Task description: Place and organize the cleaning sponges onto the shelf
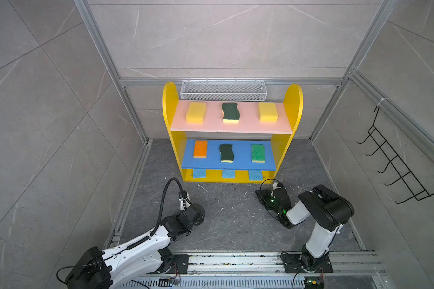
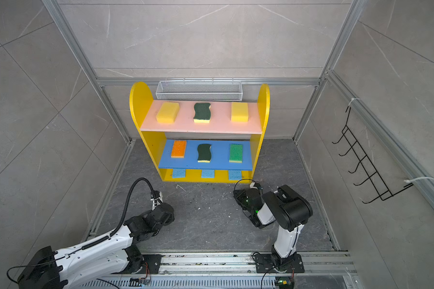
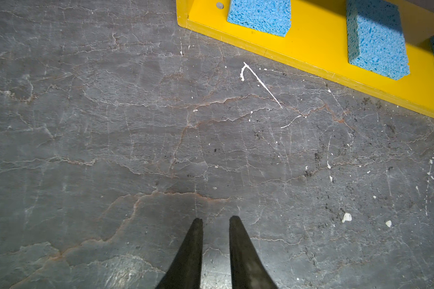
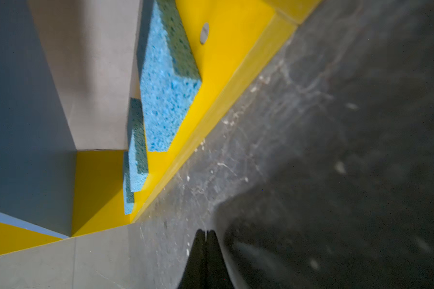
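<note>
Nine cleaning sponges (image 1: 268, 111) are seen parked on the shelf (image 1: 169, 100), three per level. Up on the pink board (image 1: 211, 126), a dark-green scourer (image 1: 230, 111) is flanked by two yellow blocks (image 1: 196, 112). On the blue board (image 1: 241, 160), an orange-topped sponge (image 1: 200, 148), a second scourer (image 1: 226, 152) and a green-topped sponge (image 1: 258, 152) are lined up. Three light-blue sponges (image 1: 228, 173) are laid along the yellow base (image 1: 241, 176), spaced apart. The left gripper (image 3: 216, 219) is held over bare floor (image 3: 135, 150), fingers slightly apart, nothing between them. The right gripper (image 4: 206, 231) is pressed fully together, empty, near the shelf's front right corner.
</note>
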`<move>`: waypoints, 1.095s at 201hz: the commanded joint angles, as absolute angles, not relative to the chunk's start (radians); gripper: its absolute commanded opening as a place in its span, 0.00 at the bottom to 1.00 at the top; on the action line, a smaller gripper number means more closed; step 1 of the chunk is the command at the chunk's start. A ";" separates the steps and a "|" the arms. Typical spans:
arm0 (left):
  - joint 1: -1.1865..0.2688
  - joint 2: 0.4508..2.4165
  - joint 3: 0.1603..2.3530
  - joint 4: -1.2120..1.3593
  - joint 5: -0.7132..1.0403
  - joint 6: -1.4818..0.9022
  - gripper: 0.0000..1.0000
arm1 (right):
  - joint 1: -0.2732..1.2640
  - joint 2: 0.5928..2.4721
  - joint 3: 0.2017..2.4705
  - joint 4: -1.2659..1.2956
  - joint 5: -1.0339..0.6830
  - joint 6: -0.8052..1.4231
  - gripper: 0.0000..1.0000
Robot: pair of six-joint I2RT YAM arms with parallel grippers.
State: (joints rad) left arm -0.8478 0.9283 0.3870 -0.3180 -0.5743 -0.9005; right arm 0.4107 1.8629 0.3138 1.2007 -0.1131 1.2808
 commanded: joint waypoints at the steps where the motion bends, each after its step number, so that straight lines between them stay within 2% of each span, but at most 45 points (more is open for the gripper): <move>1: -0.842 0.939 0.432 -0.307 -0.606 -0.892 0.24 | 0.408 1.974 0.308 1.378 -0.081 1.375 0.00; 24: -0.843 0.939 0.439 -0.311 -0.609 -0.896 0.24 | 0.409 2.045 0.317 1.434 -0.071 1.424 0.00; 146: -0.842 0.976 0.461 -0.301 -0.609 -0.914 0.24 | 0.418 2.118 0.392 1.431 0.003 1.484 0.00; 220: -0.843 0.971 0.458 -0.300 -0.611 -0.913 0.24 | 0.468 2.097 0.449 1.301 0.072 1.511 0.00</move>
